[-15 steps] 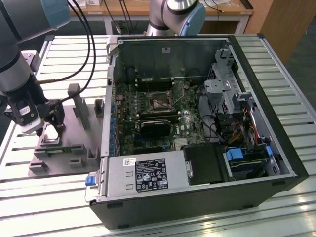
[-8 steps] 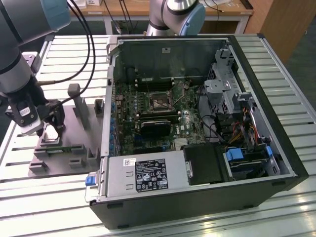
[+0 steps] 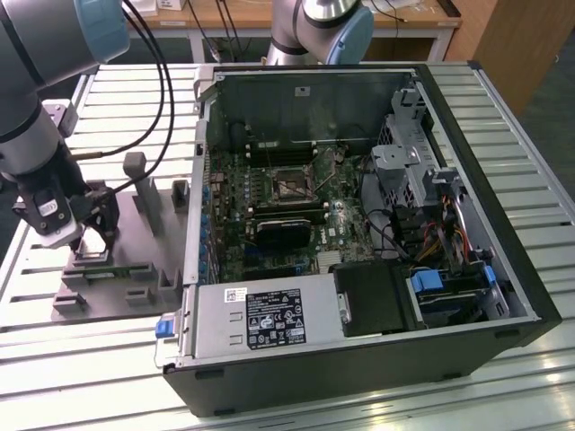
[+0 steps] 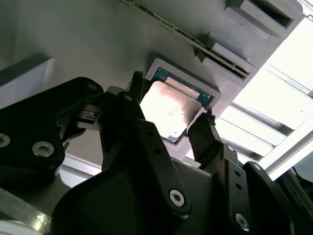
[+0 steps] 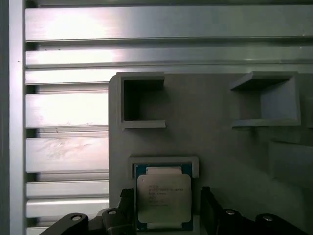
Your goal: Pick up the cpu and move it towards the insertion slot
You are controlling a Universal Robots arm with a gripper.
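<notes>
Grey fixture plate (image 5: 230,152) holds the cpu (image 5: 164,199) between the tool's (image 5: 167,193) parted fingers (image 5: 207,205).

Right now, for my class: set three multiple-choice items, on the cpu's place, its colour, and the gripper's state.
1. The cpu lies: A in the motherboard socket; B in a recess of the fixture plate; C on the table slats.
2. The cpu's top is: A silvery-grey; B red; C yellow.
3. The gripper is: A shut on the cpu; B inside the case; C open, astride the cpu.
Key: B, the plate's walls frame it; A, its lid is pale metal; C, gaps show beside both fingers.
</notes>
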